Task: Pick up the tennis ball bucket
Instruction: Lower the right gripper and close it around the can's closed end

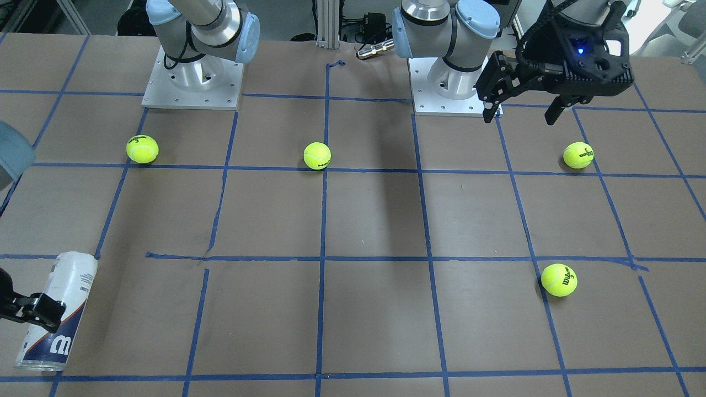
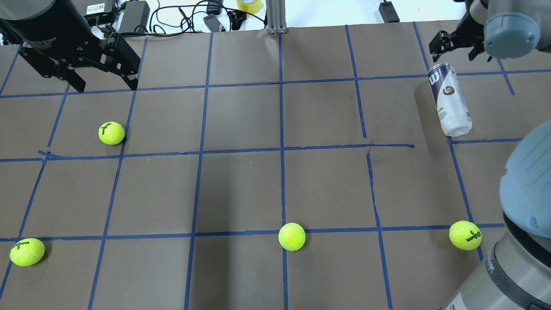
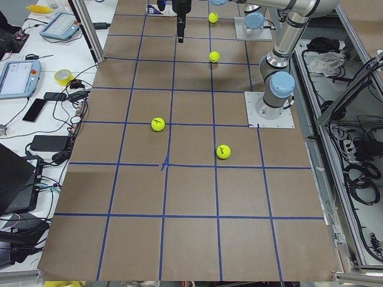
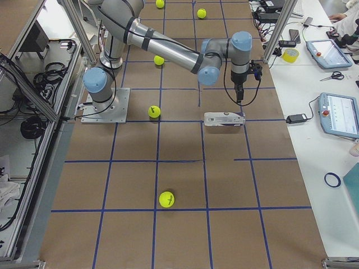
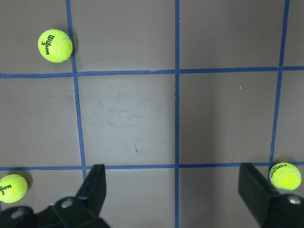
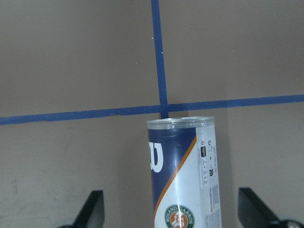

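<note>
The tennis ball bucket (image 2: 450,99) lies on its side at the table's far right. It also shows in the front-facing view (image 1: 55,309) and the exterior right view (image 4: 223,119). It is clear plastic with a white label, a navy band and a "W". My right gripper (image 2: 458,45) hangs over its far end. In the right wrist view the right gripper (image 6: 173,213) is open, with one finger on each side of the bucket (image 6: 183,180) and a gap on both sides. My left gripper (image 2: 104,82) is open and empty, high over the far left of the table.
Several yellow-green tennis balls lie loose on the brown table with blue tape lines: one at the left (image 2: 111,133), one at the near left (image 2: 26,252), one near the middle (image 2: 292,236), one at the near right (image 2: 465,235). Cables lie past the far edge.
</note>
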Tool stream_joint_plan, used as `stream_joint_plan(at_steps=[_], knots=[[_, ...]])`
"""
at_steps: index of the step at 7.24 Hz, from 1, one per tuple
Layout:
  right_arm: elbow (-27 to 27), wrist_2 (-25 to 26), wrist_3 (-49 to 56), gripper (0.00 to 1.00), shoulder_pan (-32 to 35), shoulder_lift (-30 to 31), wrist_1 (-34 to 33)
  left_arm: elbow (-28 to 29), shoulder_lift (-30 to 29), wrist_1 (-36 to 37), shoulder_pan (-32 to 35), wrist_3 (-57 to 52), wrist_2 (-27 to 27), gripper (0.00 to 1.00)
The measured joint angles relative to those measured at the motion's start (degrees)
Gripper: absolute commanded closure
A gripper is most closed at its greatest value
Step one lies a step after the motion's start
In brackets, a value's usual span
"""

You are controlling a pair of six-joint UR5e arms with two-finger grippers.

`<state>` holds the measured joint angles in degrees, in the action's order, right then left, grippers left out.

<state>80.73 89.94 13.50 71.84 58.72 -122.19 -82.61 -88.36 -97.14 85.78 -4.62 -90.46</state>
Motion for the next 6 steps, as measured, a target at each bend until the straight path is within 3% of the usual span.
stream_joint_plan(at_steps=[6], knots=[[-2.69,-3.02,5.48,0.00,-2.59,-8.14,-0.74,0.08,0.02,0.02,-0.03,-0.01,-0.04,0.00]])
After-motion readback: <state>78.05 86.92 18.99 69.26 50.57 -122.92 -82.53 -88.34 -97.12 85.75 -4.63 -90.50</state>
